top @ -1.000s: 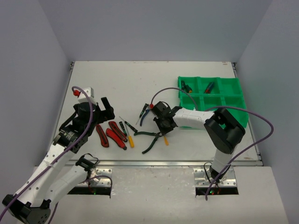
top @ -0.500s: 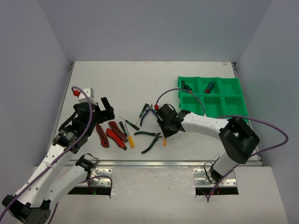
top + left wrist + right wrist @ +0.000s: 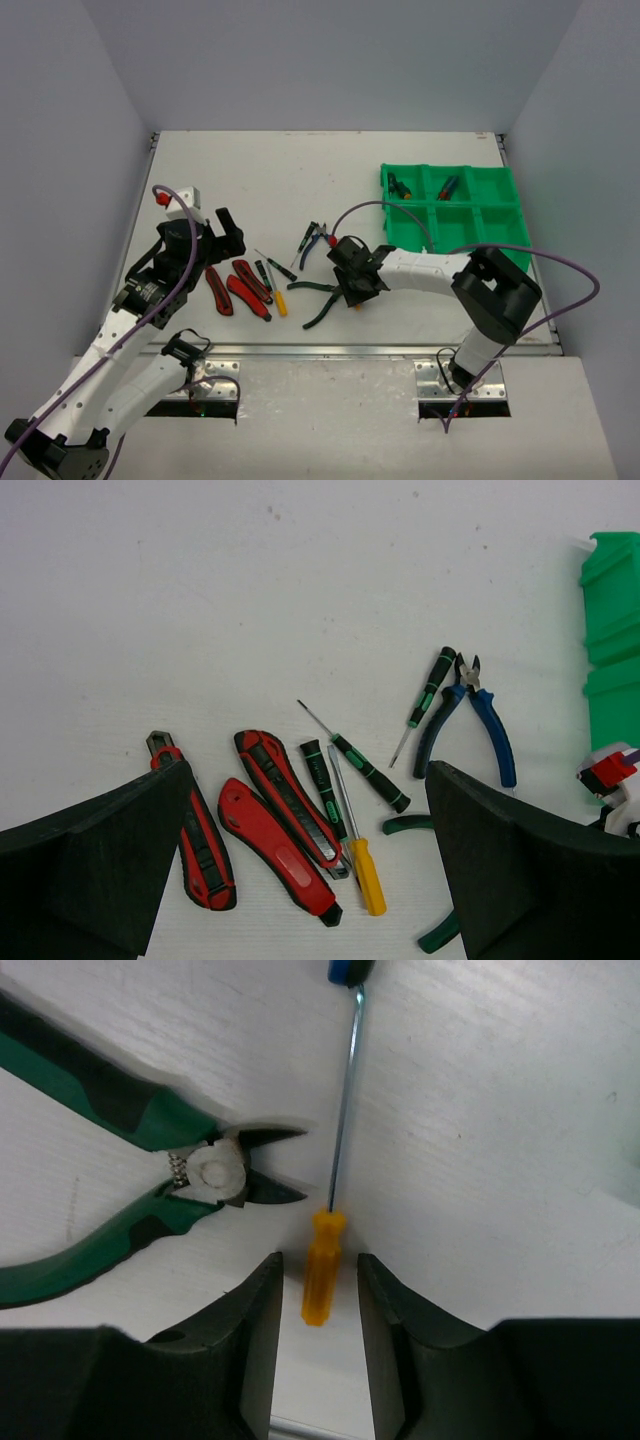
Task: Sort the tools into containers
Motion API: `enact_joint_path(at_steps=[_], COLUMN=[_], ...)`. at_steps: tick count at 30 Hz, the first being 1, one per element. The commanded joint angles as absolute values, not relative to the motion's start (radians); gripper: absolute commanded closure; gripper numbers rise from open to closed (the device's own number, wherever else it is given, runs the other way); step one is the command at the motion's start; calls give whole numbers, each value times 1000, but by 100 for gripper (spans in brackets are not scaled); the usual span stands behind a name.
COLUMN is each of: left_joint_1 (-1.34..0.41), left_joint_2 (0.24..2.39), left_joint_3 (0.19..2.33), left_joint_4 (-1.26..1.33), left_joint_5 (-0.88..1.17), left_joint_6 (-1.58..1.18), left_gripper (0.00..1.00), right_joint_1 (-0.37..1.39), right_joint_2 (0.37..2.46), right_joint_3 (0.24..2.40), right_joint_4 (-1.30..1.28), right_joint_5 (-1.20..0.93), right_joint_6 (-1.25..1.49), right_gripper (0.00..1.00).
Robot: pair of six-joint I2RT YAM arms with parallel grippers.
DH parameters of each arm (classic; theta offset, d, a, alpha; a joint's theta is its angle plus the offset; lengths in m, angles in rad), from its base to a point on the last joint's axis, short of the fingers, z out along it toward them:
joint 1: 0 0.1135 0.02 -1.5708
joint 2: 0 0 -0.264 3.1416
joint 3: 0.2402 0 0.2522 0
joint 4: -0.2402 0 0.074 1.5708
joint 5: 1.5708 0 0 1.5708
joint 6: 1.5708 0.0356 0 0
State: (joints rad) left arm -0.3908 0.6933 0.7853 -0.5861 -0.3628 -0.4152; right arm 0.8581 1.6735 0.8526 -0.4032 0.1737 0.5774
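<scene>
My right gripper (image 3: 352,288) is open and low over the table. In the right wrist view its fingers (image 3: 262,1300) stand on either side of an orange-handled screwdriver (image 3: 322,1280) without touching it. Green-handled pliers (image 3: 120,1110) lie just left of it and also show in the top view (image 3: 322,295). My left gripper (image 3: 225,232) is open and empty above three red cutters (image 3: 275,845), a yellow screwdriver (image 3: 365,870) and green-black screwdrivers (image 3: 370,770). Blue pliers (image 3: 480,720) lie further right. The green tray (image 3: 520,215) holds tools in its back-left (image 3: 398,185) and back-middle (image 3: 448,186) compartments.
The tray's edge (image 3: 610,630) shows at the right of the left wrist view. Grey walls enclose the table on three sides. A metal rail (image 3: 350,350) runs along the near edge. Purple cables loop over both arms.
My right gripper has moved toward the near edge to the orange-handled screwdriver. The left arm and the tools have not moved.
</scene>
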Motion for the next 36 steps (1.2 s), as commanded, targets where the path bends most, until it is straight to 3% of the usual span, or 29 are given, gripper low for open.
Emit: enact_joint_path(at_steps=[1,5,10,15,22,26,31,36], left_joint_1=[-379,-379,-379,-379,-378,-379,-387,-406], left_joint_2=[675,673,673,669,650,651,628,602], left_joint_3=[785,785,784,785,782,782,777,774], left_joint_4=[-538,-538,-535,-535,-535,-535,-530,-527], left_joint_5=[-356,-353,-345,-345,-342,-335,-309,-303], left_joint_6=[-399,-397,-396,-396,-397,-397,-396,-397], left_gripper=[0,0,0,0,0,0,0,0], right_joint_1=[859,859,859,808,464,262,64,-36], right_joint_2=[1717,1752,1730,1620,1451,1513,1684,1883], right_joint_3=[879,887,897,919,1012,1155,1390,1640], right_joint_4=[-387,-384,-394,-452,-498,-474,-422,-428], right_joint_5=[213,216,227,309,341,490,488,591], right_joint_6=[610,617,609,551,459,434,384,223], right_gripper=[65,72,100,100,100,100,100,96])
